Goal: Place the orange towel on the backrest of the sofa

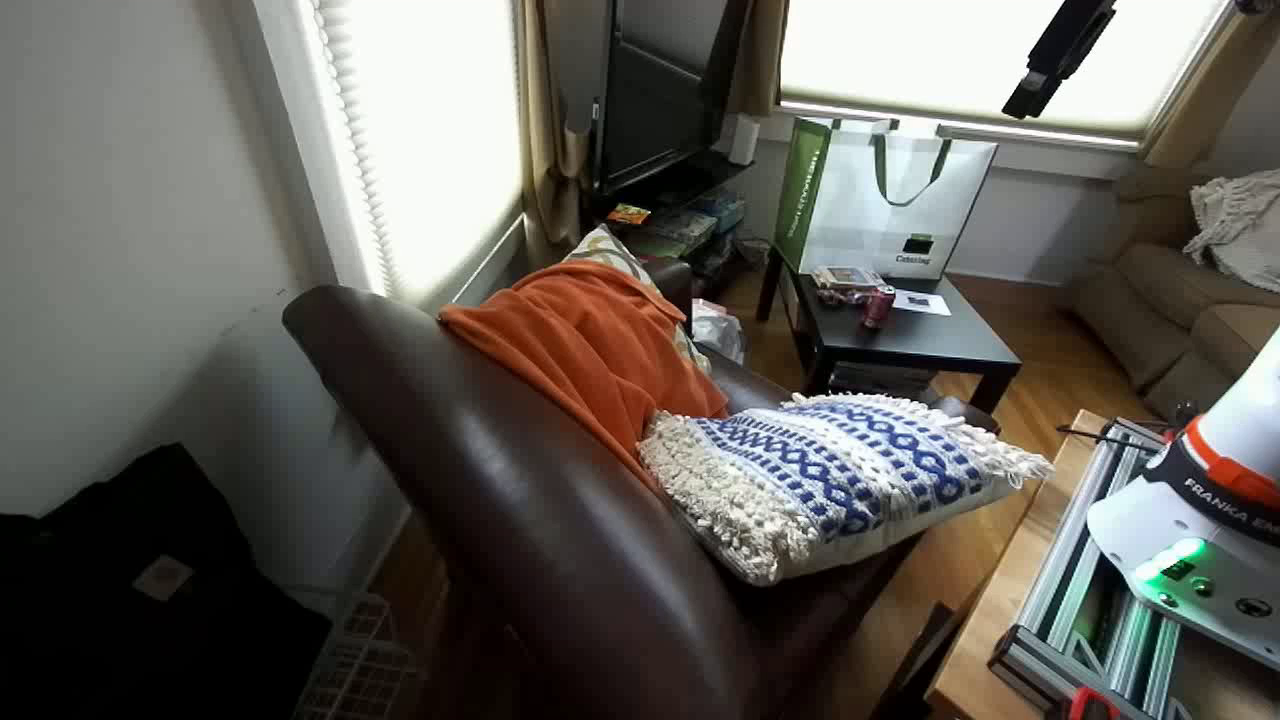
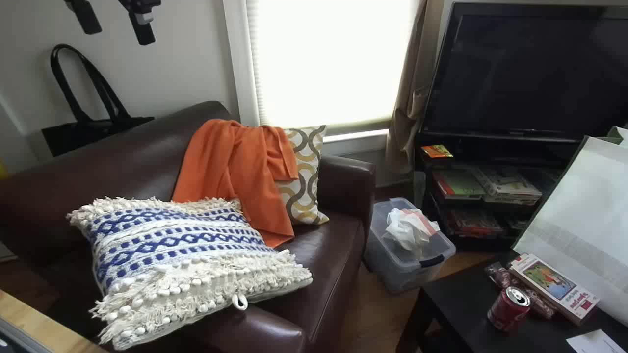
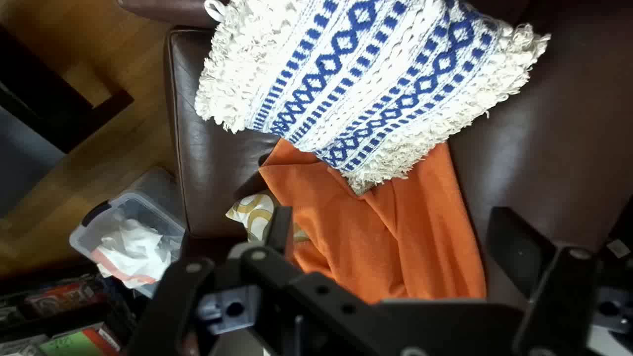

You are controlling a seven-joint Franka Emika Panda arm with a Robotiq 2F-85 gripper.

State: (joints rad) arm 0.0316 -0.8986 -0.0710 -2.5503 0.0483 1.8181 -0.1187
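The orange towel (image 1: 590, 340) (image 2: 230, 166) (image 3: 356, 227) lies in folds at the window end of the dark brown sofa. Its upper part rests against the front of the backrest (image 1: 500, 470) (image 2: 132, 157) (image 3: 539, 133), near the top edge. It drapes over a patterned cushion, and its lower end hangs to the seat. A blue-and-white knitted pillow covers part of it. My gripper (image 3: 398, 232) is open and empty in the wrist view, with the towel below between the fingers. Its fingers (image 2: 116, 27) also show high up in an exterior view, apart from the towel.
The knitted pillow (image 1: 830, 470) (image 2: 181, 260) (image 3: 346, 84) lies on the seat; the patterned cushion (image 2: 309, 181) leans at the far armrest. A black table (image 1: 920, 335) holds a bag (image 1: 890, 210) and a can (image 2: 509, 309). A clear bin (image 2: 412, 264) stands by the sofa.
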